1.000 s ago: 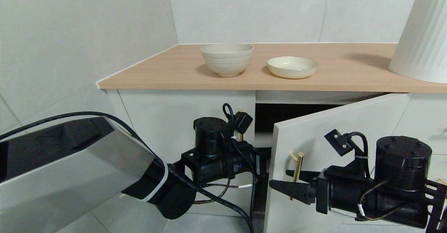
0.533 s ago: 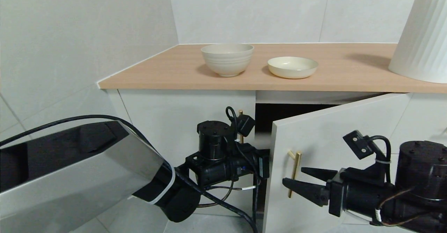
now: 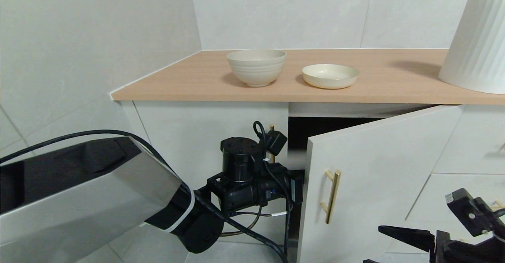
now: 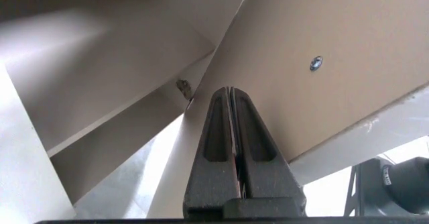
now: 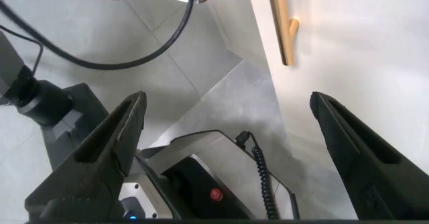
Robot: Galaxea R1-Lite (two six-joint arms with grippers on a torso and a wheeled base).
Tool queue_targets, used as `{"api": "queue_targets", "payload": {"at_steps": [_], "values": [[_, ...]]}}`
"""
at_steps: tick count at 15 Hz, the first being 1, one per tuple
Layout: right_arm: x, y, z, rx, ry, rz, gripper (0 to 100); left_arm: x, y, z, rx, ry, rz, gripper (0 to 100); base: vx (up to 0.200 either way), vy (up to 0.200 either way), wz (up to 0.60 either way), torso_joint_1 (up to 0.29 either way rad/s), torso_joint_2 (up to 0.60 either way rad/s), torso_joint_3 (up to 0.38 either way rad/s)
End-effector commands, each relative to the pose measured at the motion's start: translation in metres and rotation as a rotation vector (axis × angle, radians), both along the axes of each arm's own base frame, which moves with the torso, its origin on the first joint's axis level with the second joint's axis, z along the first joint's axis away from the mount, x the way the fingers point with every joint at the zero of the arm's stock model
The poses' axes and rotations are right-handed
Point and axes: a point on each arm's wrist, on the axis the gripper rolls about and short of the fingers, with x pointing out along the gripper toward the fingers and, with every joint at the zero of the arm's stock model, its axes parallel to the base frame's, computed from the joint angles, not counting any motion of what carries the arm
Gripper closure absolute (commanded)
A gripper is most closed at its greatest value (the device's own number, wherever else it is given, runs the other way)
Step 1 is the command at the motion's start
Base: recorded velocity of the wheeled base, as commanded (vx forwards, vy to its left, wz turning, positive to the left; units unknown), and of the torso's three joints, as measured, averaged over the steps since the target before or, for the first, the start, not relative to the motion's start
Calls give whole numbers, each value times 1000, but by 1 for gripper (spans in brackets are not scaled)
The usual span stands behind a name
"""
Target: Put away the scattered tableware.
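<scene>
A deep cream bowl and a shallow cream dish stand side by side on the wooden counter. Below them a white cabinet door with a gold handle hangs ajar. My left arm's wrist sits at the door's free edge. In the left wrist view the left gripper is nearly shut, its tip at the door's inner face. My right gripper is low at the right, open, clear of the handle. Its fingers are spread wide.
A tall white ribbed shade stands on the counter's right end. Tiled walls close in the left side and the back. More white cabinet fronts lie to the right of the open door. The floor below is grey tile.
My right gripper has drawn back from the gold handle, moving down and to the right. The door stays ajar. The left arm has hardly moved.
</scene>
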Motion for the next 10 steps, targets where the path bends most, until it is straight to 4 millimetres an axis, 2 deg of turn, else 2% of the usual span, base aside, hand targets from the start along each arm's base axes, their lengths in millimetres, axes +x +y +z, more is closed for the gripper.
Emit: {"api": "queue_targets", "payload": {"at_steps": [1,5,10], "values": [[-4,-2,2,10,-13,3,0,0,0,2,-3,-2,0,100,0,0,0,0,0,0],[-5,-3,1,7,-8,6,0,1,-1,1,-4,-1,-2,100,-200,0,0,0,1,4],[-6,-2,0,6,-7,15,0,3,-3,-1,-6,-3,-2,100,0,0,0,0,0,0]]}}
